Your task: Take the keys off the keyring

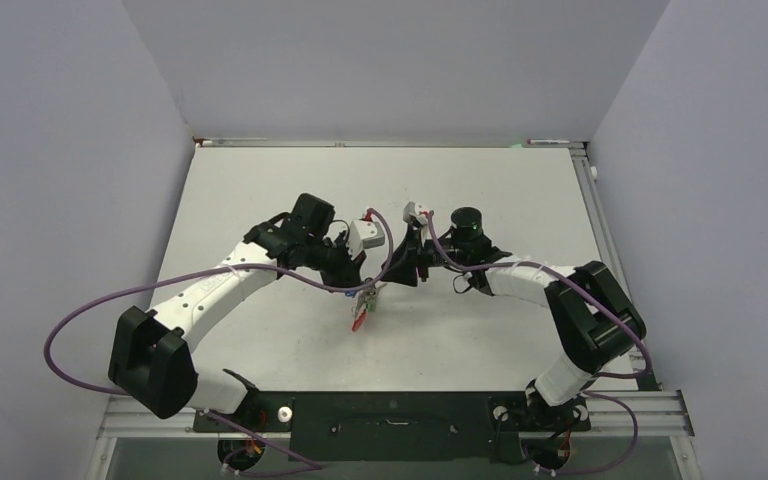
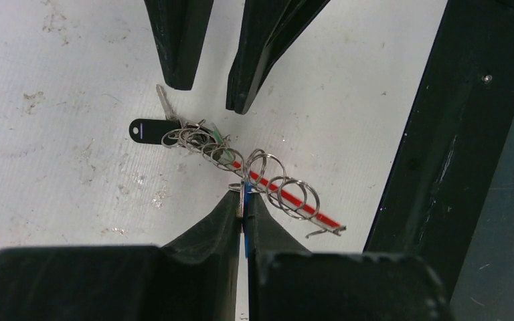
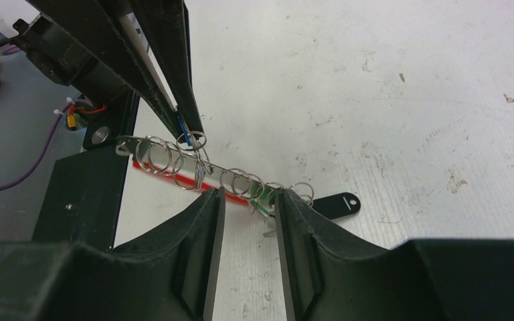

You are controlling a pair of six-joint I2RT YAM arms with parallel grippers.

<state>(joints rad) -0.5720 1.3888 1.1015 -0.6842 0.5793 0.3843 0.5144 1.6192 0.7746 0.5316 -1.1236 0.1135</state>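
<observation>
The keyring (image 2: 268, 184) hangs slantwise over the white table (image 2: 53, 167), near its middle and between my 2 pincers: a straight bright red strip backed by grey wire, threaded with a row of small silvery split rings. My left pincer (image 2: 243, 195) is pressed together on the blue-headed key (image 2: 246, 234), a thin blue sliver wedged between its black fingertips, right where 1 ring meets the red strip. My right pincer (image 3: 249, 195) faces it from the opposite side, its 2 fingers apart and short of the strip, pointing at the end with the green-headed key (image 3: 260, 207). Past that end a flat black oval tag (image 3: 334, 204) with a small hole hangs above the table, and a slim silvery key (image 2: 164, 101) sticks out just beside it. The strip hangs well above the table.
</observation>
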